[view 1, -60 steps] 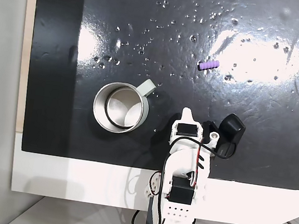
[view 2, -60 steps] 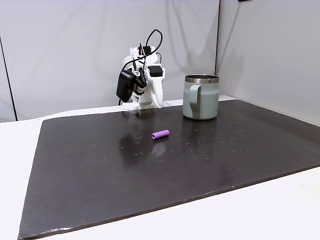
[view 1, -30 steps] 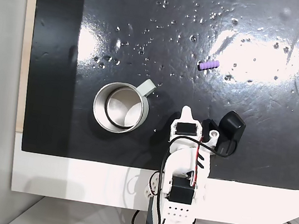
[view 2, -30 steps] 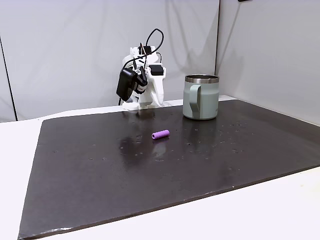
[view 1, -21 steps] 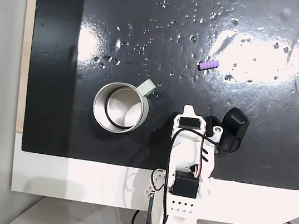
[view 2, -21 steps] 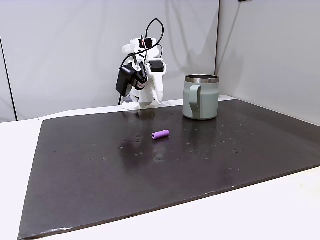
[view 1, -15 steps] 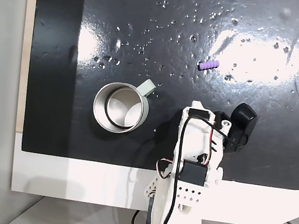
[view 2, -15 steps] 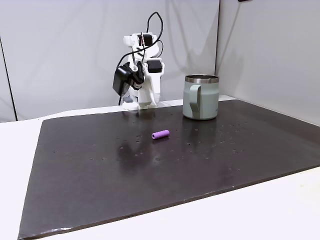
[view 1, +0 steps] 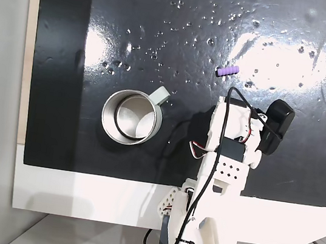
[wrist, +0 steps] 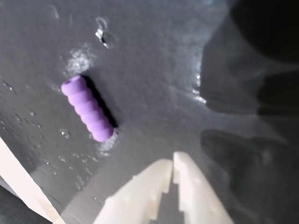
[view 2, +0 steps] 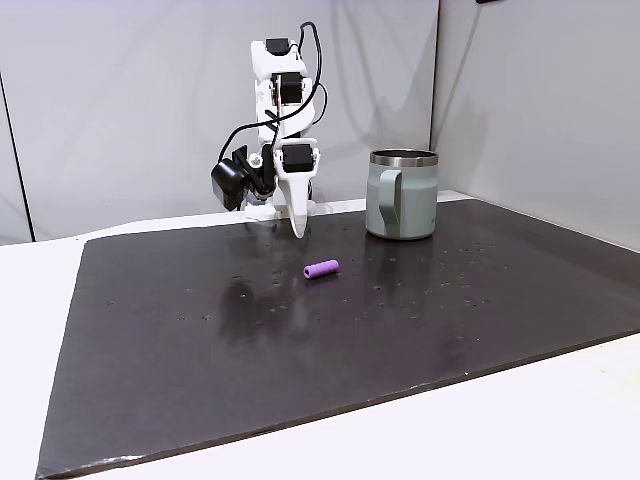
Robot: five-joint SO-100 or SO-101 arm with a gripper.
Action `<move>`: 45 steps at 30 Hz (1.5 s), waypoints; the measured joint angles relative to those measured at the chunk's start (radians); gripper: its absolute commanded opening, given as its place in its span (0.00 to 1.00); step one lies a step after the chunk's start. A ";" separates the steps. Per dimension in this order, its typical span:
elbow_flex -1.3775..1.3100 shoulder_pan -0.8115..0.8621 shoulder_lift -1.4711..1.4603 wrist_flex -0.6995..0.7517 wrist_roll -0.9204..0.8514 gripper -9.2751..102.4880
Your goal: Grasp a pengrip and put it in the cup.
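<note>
Below plain grey walls, we see a white table (view 2: 560,410) carrying a large black mat (view 2: 400,330) that is glossy, pitted and flecked with small droplets; in a fixed view from above, glare pools across its far right half. At the mat's near edge in that view, the white arm (view 1: 220,167) rises from its base, a black camera module at its right side. Left of the arm stands the cup (view 1: 131,117), a pale green mug with its stubby handle pointing toward the far right. From the side, we see the gripper (view 2: 297,222) hanging point-down above the mat, its tips pressed together around nothing, as the wrist view (wrist: 172,173) confirms. Farther out on the mat, well apart from the cup, the pengrip (view 1: 228,71) lies on its side, untouched, purple and ribbed (wrist: 87,108).
</note>
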 measured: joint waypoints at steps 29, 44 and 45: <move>-0.426 -0.006 -0.417 0.103 0.055 0.31; -0.667 -0.067 -0.652 0.219 0.114 0.31; -0.681 -0.072 -0.669 0.232 0.117 0.30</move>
